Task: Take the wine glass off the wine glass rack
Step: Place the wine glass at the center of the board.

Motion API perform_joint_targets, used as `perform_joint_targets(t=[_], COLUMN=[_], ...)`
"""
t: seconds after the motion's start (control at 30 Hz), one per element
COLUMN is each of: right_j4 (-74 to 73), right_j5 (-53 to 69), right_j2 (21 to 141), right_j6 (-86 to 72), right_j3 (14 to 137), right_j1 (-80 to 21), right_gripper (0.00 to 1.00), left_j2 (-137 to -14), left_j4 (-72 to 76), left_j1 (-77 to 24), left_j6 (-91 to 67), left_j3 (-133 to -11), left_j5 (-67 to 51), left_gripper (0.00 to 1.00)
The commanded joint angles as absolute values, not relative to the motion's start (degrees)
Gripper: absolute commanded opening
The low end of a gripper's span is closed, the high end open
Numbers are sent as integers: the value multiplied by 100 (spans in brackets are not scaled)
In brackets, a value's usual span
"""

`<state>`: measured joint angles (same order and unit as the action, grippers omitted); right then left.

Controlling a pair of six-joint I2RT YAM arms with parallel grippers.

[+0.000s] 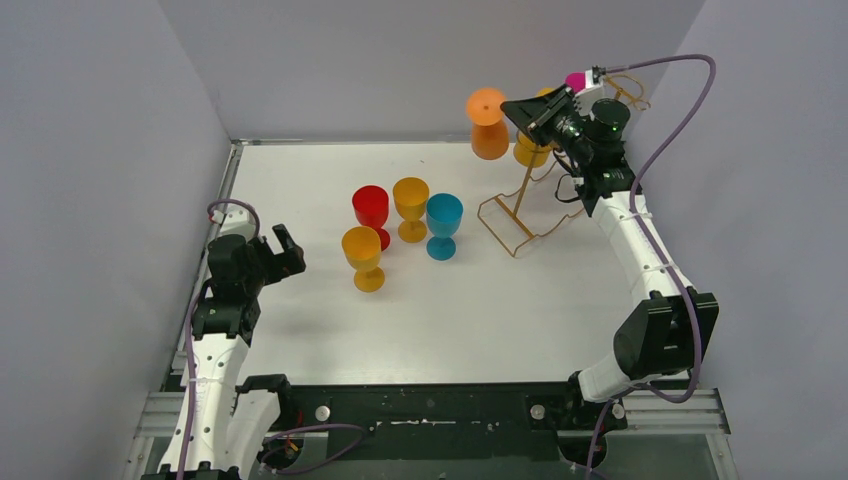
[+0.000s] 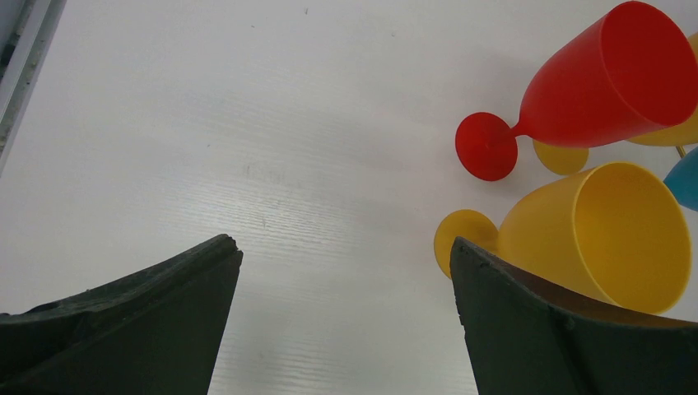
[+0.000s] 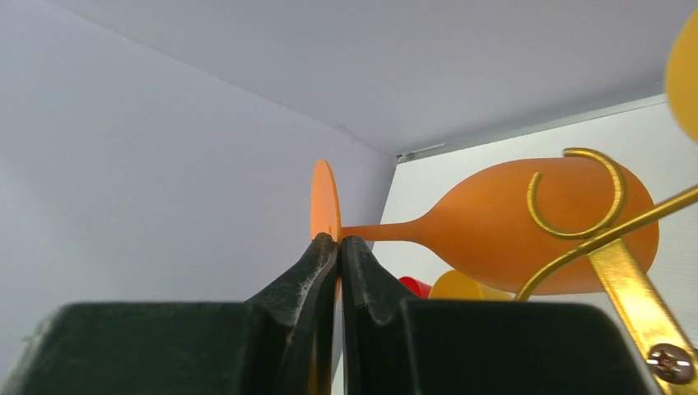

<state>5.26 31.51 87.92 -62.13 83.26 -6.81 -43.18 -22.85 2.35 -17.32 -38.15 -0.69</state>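
Four cups stand grouped mid-table (image 1: pixel 300 180): a red one (image 1: pixel 371 208), an amber one (image 1: pixel 411 200), a blue one (image 1: pixel 444 218) and a yellow one (image 1: pixel 362 250) nearest you.

Look up to the far right corner, because that's where your right gripper (image 1: pixel 508 104) is. It is raised high and clamped on the orange wine glass (image 1: pixel 490 135). The wrist camera shows it clearly: both fingers (image 3: pixel 317 271) are pinched tight on the thin edge of the glass's round foot, with stem and bowl stretching away from them.

From above, the glass hangs bowl-down and foot-up, just left of the top end of the gold wire rack (image 1: pixel 515 215). The rack's wavy base sits on the table below. In the wrist view one curled hook (image 3: pixel 572 234) crosses in front of the bowl. You can't tell from here whether wire and bowl touch. Another yellow glass (image 1: pixel 530 152) hangs on the rack just beside the orange one.

Your left gripper (image 1: pixel 285 245) sits low on the left, well apart from the rack. Its fingers are spread wide with bare tabletop between them. The red and yellow cups are off to its right.
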Motion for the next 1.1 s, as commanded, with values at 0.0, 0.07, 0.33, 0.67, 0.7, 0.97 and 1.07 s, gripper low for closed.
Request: perform_joint_targets(t=[0.0, 0.07, 0.33, 0.67, 0.7, 0.97, 1.07], right_j4=[1207, 1213, 1753, 830, 775, 255, 204], right_j5=[4051, 4317, 5124, 5347, 5334, 4986, 4681], right_j2=[8589, 8596, 7930, 6897, 6754, 6226, 6093], right_j6=[-6166, -6139, -5500, -3905, -3776, -3000, -2811], right_j3=[8543, 8590, 7992, 7165, 7055, 6376, 6125], right_j1=[-706, -712, -924, -1534, -1611, -2393, -2816], right_gripper=[0, 0, 0, 0, 0, 0, 0], left_j2=[-4249, -4251, -4147, -4144, -4136, -4093, -3817], left_j4=[-2044, -2044, -1765, -1270, -1037, -79, 213], left_j1=[253, 254, 255, 248, 238, -574, -1234], left_j6=[-1630, -1634, -1978, -2468, -2666, -3736, -4138], left_j3=[-3898, -3901, -3882, -4693, -4705, -4520, -4283], left_j5=[-44, -44, -506, -3465, -3826, -5023, -4632], left_gripper=[97, 97, 97, 96, 96, 91, 90])
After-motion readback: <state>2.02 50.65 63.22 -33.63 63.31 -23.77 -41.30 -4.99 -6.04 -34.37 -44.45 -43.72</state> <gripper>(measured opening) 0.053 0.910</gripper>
